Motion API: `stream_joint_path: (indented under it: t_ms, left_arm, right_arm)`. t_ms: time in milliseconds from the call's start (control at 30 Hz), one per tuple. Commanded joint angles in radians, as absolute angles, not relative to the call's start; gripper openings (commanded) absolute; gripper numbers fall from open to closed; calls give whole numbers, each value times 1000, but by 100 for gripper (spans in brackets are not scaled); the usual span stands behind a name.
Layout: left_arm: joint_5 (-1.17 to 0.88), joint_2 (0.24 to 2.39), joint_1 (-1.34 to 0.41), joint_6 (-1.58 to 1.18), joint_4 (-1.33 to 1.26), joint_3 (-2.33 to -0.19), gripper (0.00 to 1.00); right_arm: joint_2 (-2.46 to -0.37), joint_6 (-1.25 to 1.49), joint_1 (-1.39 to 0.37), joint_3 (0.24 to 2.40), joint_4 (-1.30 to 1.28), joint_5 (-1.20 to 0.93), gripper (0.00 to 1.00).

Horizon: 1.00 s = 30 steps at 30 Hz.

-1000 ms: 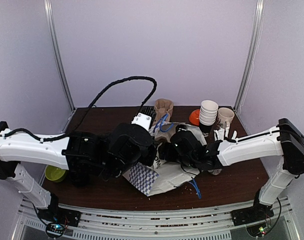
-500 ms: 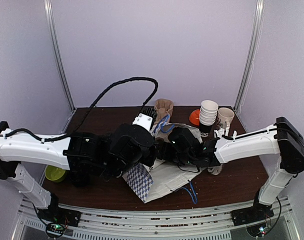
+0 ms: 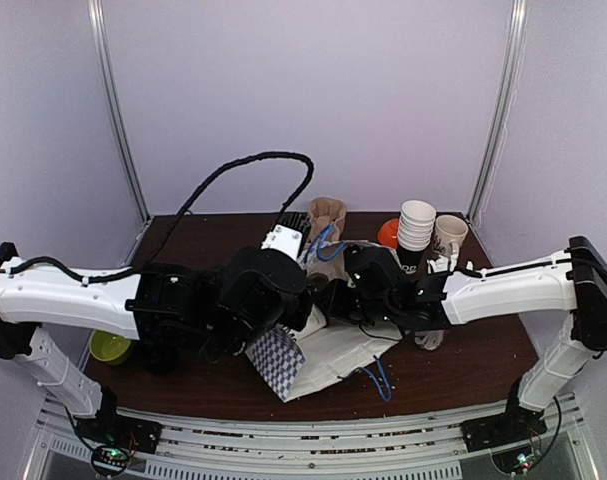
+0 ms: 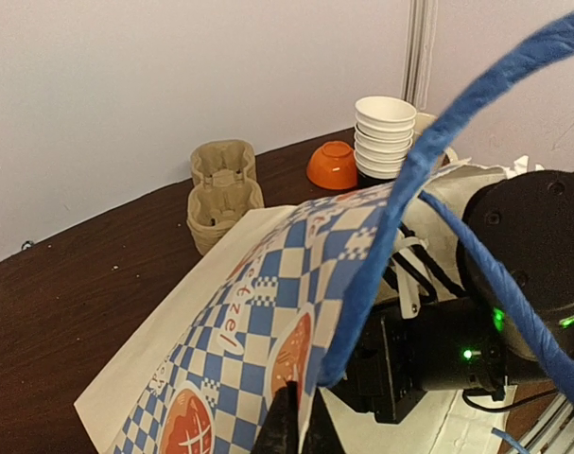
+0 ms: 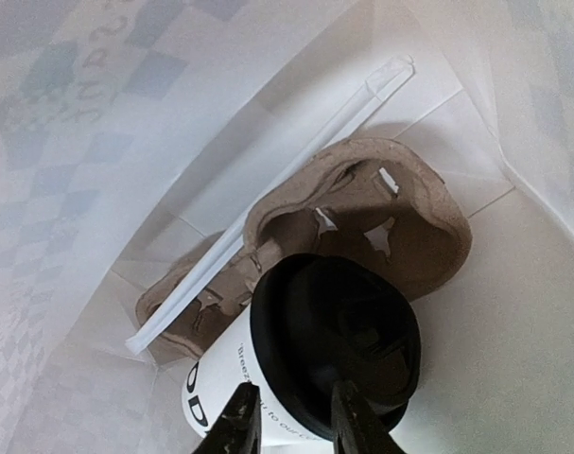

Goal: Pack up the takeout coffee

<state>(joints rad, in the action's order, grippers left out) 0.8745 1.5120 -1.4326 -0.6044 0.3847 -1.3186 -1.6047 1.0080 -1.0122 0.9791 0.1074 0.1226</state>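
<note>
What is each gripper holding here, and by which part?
Left gripper pinches the checked bag by its edge. Right gripper holds nothing; it is closing above the lidded coffee cup.

A dark brown wooden table (image 3: 483,370) stood before plain pale lilac walls (image 3: 313,90); behind the table, two metal posts (image 3: 119,120) rose under even light.

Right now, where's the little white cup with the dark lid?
The dark-lidded cup sits inside the checked paper bag, low in the right wrist view, overlapping the brown moulded-pulp tray.
</note>
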Motion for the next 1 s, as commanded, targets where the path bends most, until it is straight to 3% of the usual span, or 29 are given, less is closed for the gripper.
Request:
stream_joint_path:
  t_ms: [0, 400, 467, 600, 667, 767, 967]
  left_arm:
    - [919, 1502, -1432, -624, 361, -1362, 0]
    - [933, 1496, -1410, -653, 412, -1377, 0]
    - [934, 1496, -1408, -656, 417, -1377, 0]
    - [929, 1494, -1408, -661, 420, -1376, 0]
    - [922, 1494, -1408, -660, 419, -1374, 0]
    - [907, 1490, -1408, -660, 416, -1372, 0]
    - [888, 1478, -1408, -651, 406, -1373, 0]
  right_arm:
    - [-1552, 958, -1022, 960, 92, 112, 25]
    - [-1484, 860, -1059, 952, 29, 125, 10]
    - [-1476, 839, -1069, 955, 11, 153, 19]
    - [-1472, 788, -1073, 952, 0, 214, 51]
    - [-1482, 755, -1072, 959, -8, 240, 60]
    - [-1499, 689, -1068, 979, -18, 249, 66]
    - [-1546, 541, -1036, 1008, -14, 136, 63]
